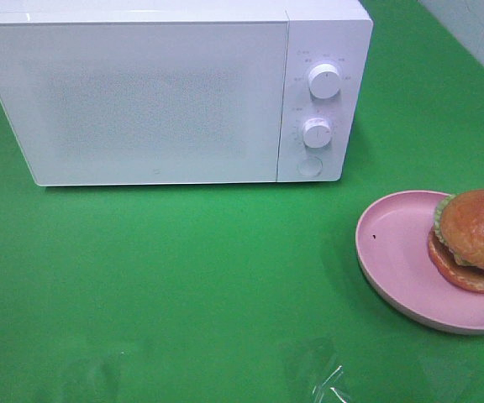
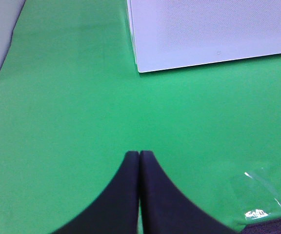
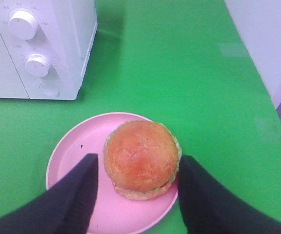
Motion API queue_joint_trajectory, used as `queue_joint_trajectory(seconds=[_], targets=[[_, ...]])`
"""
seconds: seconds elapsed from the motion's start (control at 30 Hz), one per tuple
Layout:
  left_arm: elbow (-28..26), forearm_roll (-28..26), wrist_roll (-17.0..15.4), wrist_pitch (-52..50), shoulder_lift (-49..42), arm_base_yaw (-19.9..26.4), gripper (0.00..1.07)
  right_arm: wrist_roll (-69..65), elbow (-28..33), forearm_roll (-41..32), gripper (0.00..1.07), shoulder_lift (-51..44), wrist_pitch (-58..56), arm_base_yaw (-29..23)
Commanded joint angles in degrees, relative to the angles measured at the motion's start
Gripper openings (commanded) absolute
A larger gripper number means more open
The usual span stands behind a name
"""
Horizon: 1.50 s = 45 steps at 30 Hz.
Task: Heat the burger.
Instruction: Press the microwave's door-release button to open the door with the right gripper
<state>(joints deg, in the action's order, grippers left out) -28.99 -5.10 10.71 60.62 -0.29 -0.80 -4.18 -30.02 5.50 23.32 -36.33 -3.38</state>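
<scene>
- The burger [image 1: 475, 239] is small and round, with a glossy golden-brown bun, a frill of green lettuce under it and a reddish-orange layer at the bottom.
- It sits on a round pink plate [image 1: 393, 243], off-centre towards the plate's right side, on the right of the green table [image 1: 183, 277] in front of the white microwave [image 1: 141, 92].
- The right end effector [image 3: 138, 162] is held high, short of the plate and pointing towards it, with its dark fingers [image 3: 77, 195] spread, one on either side of the burger in the wrist view.
- A sliver of pink shows between one finger and the bun. The other lines up with the lettuce edge, but does not touch it.
- The left end effector [image 2: 139, 161] is high over bare table near the microwave's front corner, its two fingers pressed together and holding nothing.
- Only the high camera takes in the microwave's whole front: door closed, two knobs [image 1: 323, 81] stacked on the right panel.
- Only the wrist cameras show the end effectors; the high one has neither in frame.
- A scrap of clear film [image 1: 330, 382] lies on the table's near edge, also visible in the left wrist view.
</scene>
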Motion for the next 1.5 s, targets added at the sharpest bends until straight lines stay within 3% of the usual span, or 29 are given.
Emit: queue_joint_trajectory(seconds=[0.03,0.1,0.13,0.43,0.73,1.17,1.37,1.5], targets=[[0.1,-0.2,-0.2,-0.8,-1.1,0.1,0.0,0.2,0.1,-0.1,0.39,6.6,7.3,0.2],[0.1,-0.2,-0.2,-0.8,-1.1,0.1,0.0,0.2,0.1,-0.1,0.35,8.2,8.6,0.2],[0.1,-0.2,-0.2,-0.8,-1.1,0.1,0.0,0.2,0.1,-0.1,0.28,11.3,11.0,0.2],[0.1,-0.2,-0.2,-0.8,-1.1,0.1,0.0,0.2,0.1,-0.1,0.0,24.4,26.4,0.2],[0.1,-0.2,-0.2,-0.8,-1.1,0.1,0.0,0.1,0.1,-0.1,0.0,37.3,44.1,-0.9],[0.1,-0.2,-0.2,-0.8,-1.1,0.1,0.0,-1.5,-0.1,-0.1,0.0,59.6,63.3,-18.1],[0.1,-0.2,-0.2,-0.8,-1.1,0.1,0.0,-6.1,-0.1,-0.1,0.0,66.8,68.9,-23.0],[0.1,-0.2,-0.2,-0.8,-1.1,0.1,0.0,-9.7,-0.1,-0.1,0.0,70.7,72.0,-23.5]])
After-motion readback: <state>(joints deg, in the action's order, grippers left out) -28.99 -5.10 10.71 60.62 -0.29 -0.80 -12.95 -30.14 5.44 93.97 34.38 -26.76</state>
